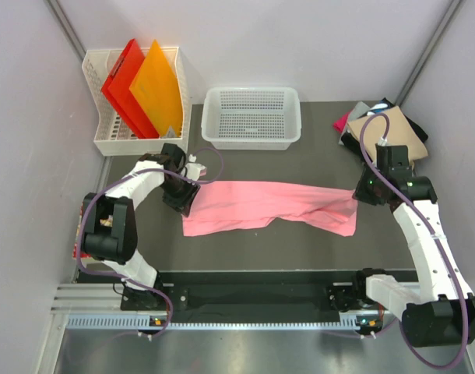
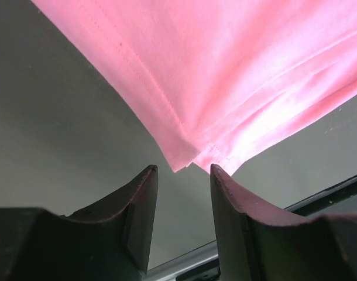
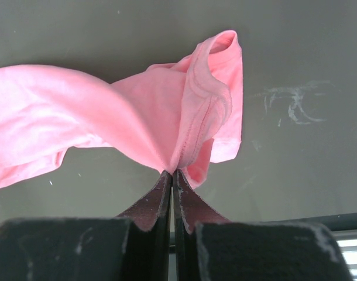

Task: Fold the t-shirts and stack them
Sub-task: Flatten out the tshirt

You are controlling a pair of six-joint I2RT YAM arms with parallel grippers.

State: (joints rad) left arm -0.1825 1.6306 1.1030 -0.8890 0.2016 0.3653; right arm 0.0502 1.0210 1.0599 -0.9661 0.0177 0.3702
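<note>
A light pink t-shirt (image 1: 261, 204) lies stretched across the dark table, folded into a long band. My right gripper (image 3: 172, 172) is shut on its right end by the collar (image 3: 210, 99) and holds that end a little off the table; it shows in the top view (image 1: 365, 192). My left gripper (image 2: 183, 170) is open and empty, its fingertips just short of the shirt's left corner (image 2: 187, 155); it shows in the top view (image 1: 180, 200). A pile of folded shirts (image 1: 384, 128), tan on top with black and magenta under it, sits at the back right.
A white mesh basket (image 1: 251, 117) stands at the back middle. A white rack (image 1: 138, 101) at the back left holds red and orange plastic folders (image 1: 144, 86). Grey walls close in on both sides. A metal rail (image 1: 245, 319) runs along the near edge.
</note>
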